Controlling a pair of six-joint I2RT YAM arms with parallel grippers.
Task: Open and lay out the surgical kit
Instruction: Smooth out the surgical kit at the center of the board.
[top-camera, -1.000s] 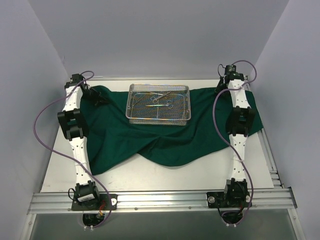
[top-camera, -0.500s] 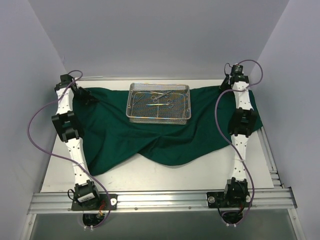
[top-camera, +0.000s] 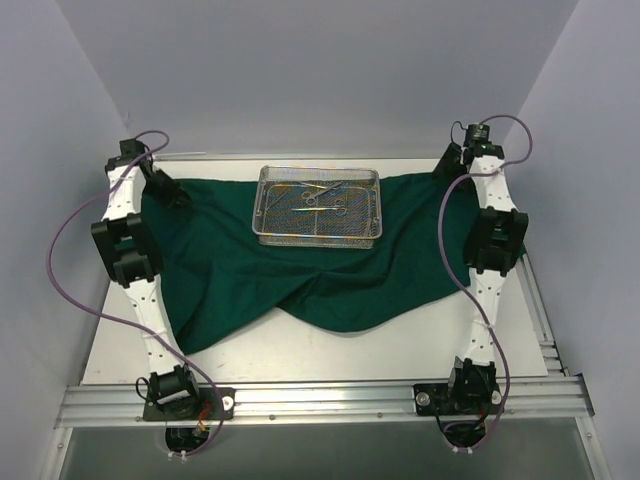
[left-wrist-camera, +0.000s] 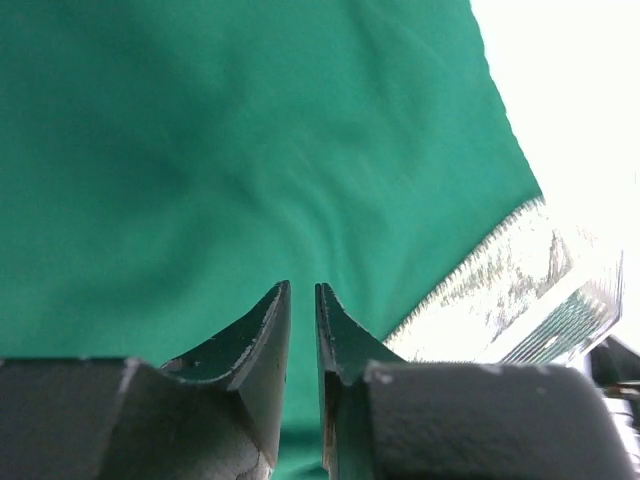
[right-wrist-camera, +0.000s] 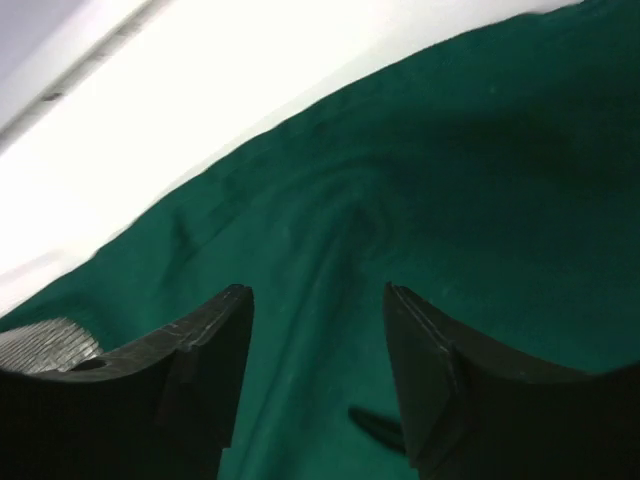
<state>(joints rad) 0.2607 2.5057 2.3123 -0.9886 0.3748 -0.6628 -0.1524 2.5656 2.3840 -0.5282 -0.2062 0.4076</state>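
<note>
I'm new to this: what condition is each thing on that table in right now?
green drape, unwrapped and spread out, with a fold across its near part.
wire-mesh tray, uncovered, upright on the drape.
instruments, lying inside the tray.
left end effector, jaws slightly apart, empty, over the drape.
right end effector, jaws wide open, empty, over the drape.

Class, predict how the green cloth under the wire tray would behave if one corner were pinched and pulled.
Probably floppy: the green cloth shows folds and a wavy near edge. Likely to drag unevenly, since the wire tray sits on it.
</note>
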